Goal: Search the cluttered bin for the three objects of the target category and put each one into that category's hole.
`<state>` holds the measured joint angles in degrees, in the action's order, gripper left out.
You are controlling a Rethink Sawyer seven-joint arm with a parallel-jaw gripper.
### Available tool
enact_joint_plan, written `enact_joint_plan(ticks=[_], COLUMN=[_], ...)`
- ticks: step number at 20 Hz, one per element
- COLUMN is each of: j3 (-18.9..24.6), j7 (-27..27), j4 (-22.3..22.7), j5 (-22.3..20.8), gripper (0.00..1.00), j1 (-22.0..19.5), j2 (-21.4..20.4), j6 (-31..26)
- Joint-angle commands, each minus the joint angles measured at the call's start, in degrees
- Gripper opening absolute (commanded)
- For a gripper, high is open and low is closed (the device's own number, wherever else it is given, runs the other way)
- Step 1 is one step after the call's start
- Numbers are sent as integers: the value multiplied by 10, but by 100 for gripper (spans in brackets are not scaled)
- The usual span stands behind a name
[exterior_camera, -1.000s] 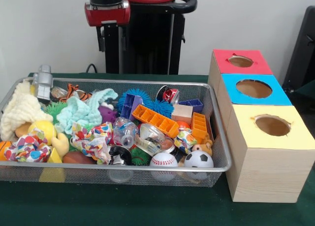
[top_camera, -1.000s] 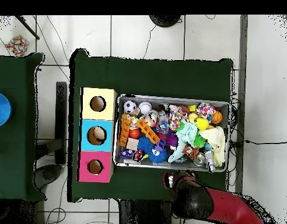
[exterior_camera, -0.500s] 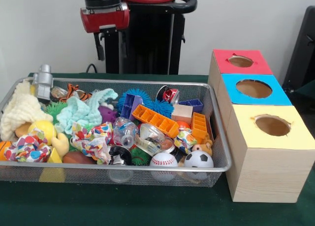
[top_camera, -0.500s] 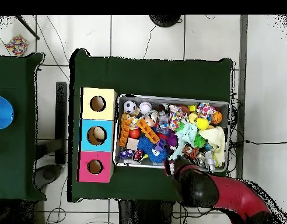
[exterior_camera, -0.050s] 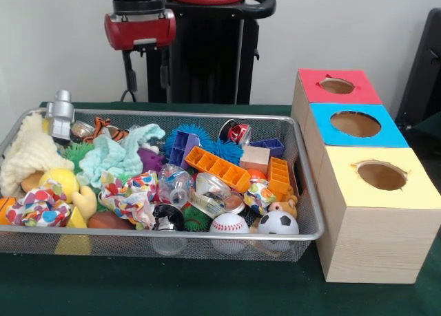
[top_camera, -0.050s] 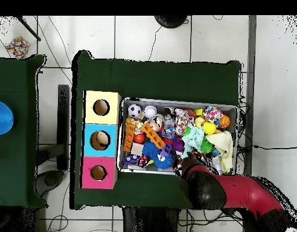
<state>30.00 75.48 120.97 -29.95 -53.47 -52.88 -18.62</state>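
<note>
i have the red and black gripper (exterior_camera, -0.050s: 146, 71) hanging above the back rim of the silver wire mesh bin (exterior_camera, -0.050s: 311, 219), toward eleven o'clock of the bin in the front view. two dark fingers (exterior_camera, -0.050s: 128, 74) hang apart with nothing between them, so i read it as spread and empty.

the category isn't given to me, so i can't say which things are the targets. if it is balls, i see a white baseball with red stitching (exterior_camera, -0.050s: 229, 224) and a black and white soccer ball (exterior_camera, -0.050s: 278, 223) close to each other at the front rim, around five o'clock of the bin, and a yellow ball (exterior_camera, -0.050s: 60, 180) at about eight o'clock, half under a polka-dot cloth (exterior_camera, -0.050s: 41, 207).

the three holes sit in the wooden box at three o'clock of the bin: red-topped hole (exterior_camera, -0.050s: 337, 86), blue-topped hole (exterior_camera, -0.050s: 355, 124), yellow-topped hole (exterior_camera, -0.050s: 381, 175).

my worries from here: the gripper is over the back rim, behind the pale green fuzzy cloth (exterior_camera, -0.050s: 114, 158) and well to the right of the small grey robot figure (exterior_camera, -0.050s: 61, 113), well apart from the balls, so a straight descent would likely hit the rim. the balls lie against the mesh wall, leaving little finger room, and round things may squirt out. in the overhead view the arm (top_camera, -0.050s: 232, 193) leaves that corner clear.
</note>
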Motion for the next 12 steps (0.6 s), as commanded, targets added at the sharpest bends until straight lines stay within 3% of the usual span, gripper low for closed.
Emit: enact_joint_plan(ticks=[1, 5, 12], j3=[58, 70, 66], j7=[-110, -130, -115], j4=[-100, -140, -199], j5=[-42, -46, -32], gripper=[100, 100, 100], j1=[-5, 0, 28], j2=[15, 17, 24], j6=[-91, -136, -229])
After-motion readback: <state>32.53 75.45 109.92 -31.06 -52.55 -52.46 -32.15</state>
